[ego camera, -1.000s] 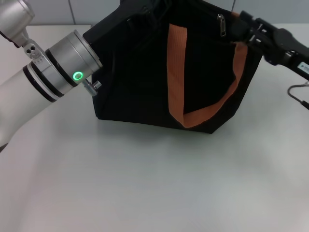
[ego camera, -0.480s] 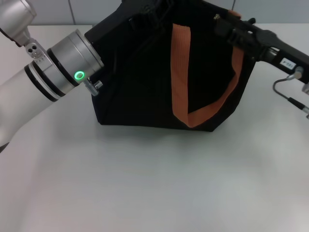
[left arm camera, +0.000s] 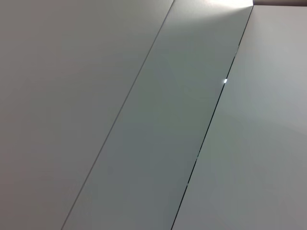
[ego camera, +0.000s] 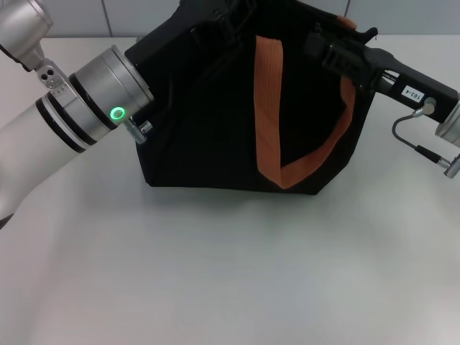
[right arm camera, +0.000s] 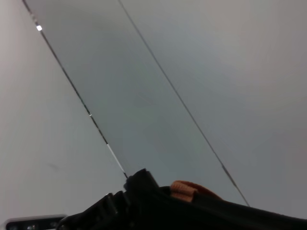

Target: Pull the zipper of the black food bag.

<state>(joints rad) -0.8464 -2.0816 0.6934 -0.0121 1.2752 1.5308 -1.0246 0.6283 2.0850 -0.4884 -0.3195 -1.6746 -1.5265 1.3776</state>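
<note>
Nearest you, the black food bag (ego camera: 237,122) is sitting mid-table, the left gripper (ego camera: 215,21) bracing its far-left top, fingers hidden. Farther right, the right gripper (ego camera: 323,44) is working at the zip line; grip unclear, zipper unseen. Make sure of the grip on the zipper pull first, then pull level.

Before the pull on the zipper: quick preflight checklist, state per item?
1. Right hand at the top edge of the black food bag: ok, it sits over the zip line near the bag's right corner.
2. Grip on the zipper: cannot tell, the pull tab is hidden behind the hand.
3. Left arm bracing the bag: ok as far as seen, its wrist is against the bag's left side; the left hand itself is out of view.
4. Orange-brown strap away from the right hand: not ok, its right leg runs just under the hand.
5. Bag upright on the table: ok.
</note>
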